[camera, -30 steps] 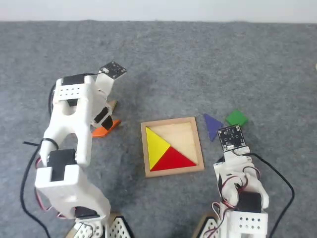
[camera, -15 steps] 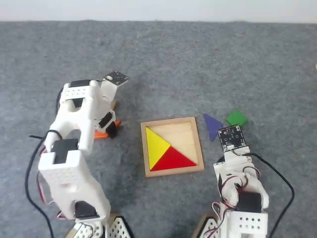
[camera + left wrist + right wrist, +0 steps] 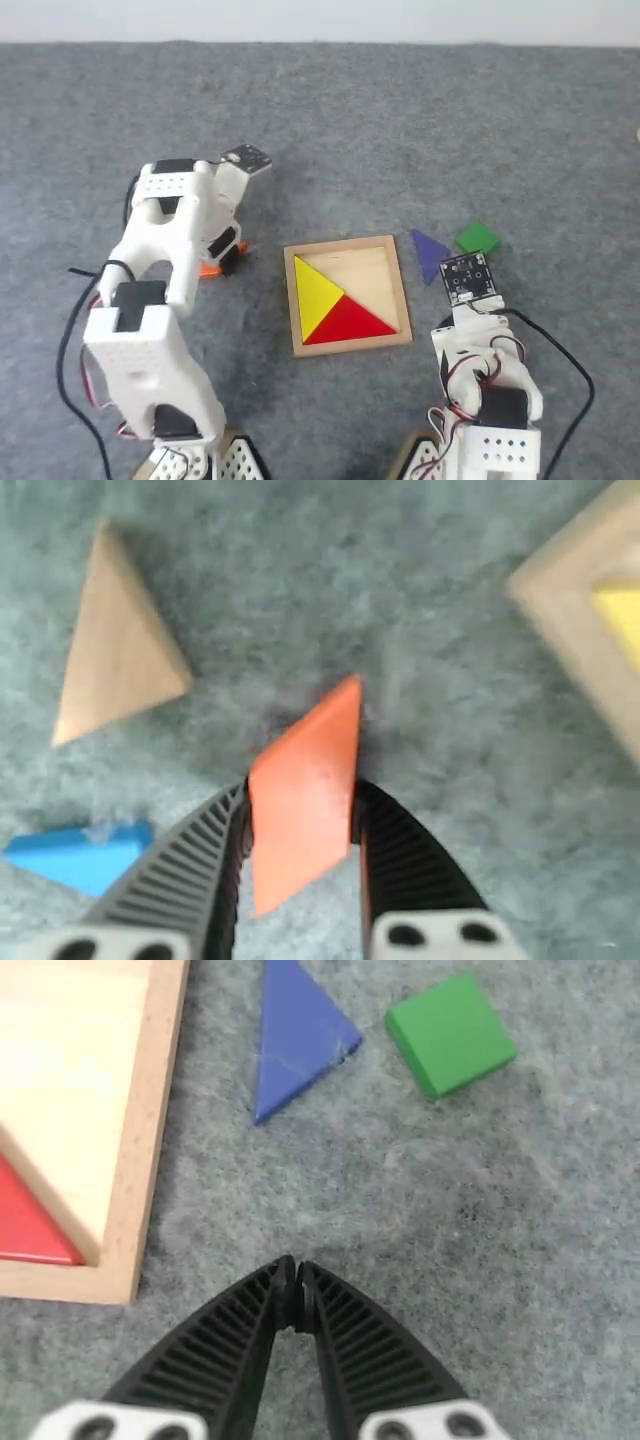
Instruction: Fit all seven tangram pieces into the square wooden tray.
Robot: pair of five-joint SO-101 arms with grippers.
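Jaws of my left gripper (image 3: 300, 790) pinch the orange piece (image 3: 308, 750) across its edges, ready for carrying to the tray (image 3: 348, 243); my right gripper (image 3: 297, 1278) rests pressed together, empty.

- square wooden tray (image 3: 346, 242): pale wood with a raised rim, flat on the table near its middle, slightly skewed to the table edges.
- yellow triangle (image 3: 316, 290): large, flat inside the tray, against its left side.
- red triangle (image 3: 350, 322): large, flat inside the tray along its near side, touching the yellow triangle; the far-right half of the tray is bare wood.
- dark blue triangle (image 3: 430, 252): small, flat on the table just right of the tray.
- green square (image 3: 477, 238): flat on the table, just right of the dark blue triangle, apart from it.
- orange parallelogram (image 3: 303, 790): left of the tray, clamped between the left gripper (image 3: 300, 798) fingers.
- plain wood triangle (image 3: 118, 650): on the table near the orange parallelogram.
- light blue piece (image 3: 80, 852): on the table beside it, partly hidden.
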